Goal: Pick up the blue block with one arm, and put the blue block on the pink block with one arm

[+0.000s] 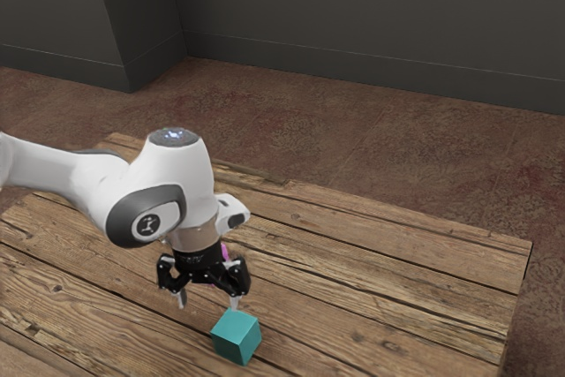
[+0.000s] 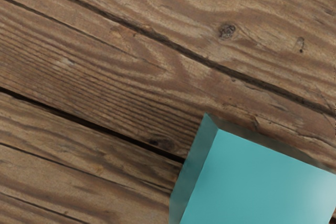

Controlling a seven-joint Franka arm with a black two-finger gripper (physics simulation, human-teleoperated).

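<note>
Over the weathered brown wooden plank table (image 1: 371, 253): black two-finger gripper (image 1: 207, 299) on the white jointed arm (image 1: 106, 187), pointing down, fingers spread wide, clasping nothing. Hangs low above the planks. Just beside the fingertips, toward the exterior view's right and nearer the camera: small blue-green cube block (image 1: 236, 335), resting on the table with one corner turned toward the camera, not between the fingers. Behind the gripper's body, a sliver of pink (image 1: 228, 253), too hidden to tell its shape. In the wrist view, the same blue-green cube block (image 2: 257, 182) close under the hand, sitting flat on the wood grain near a dark seam between planks (image 2: 79, 120).
</note>
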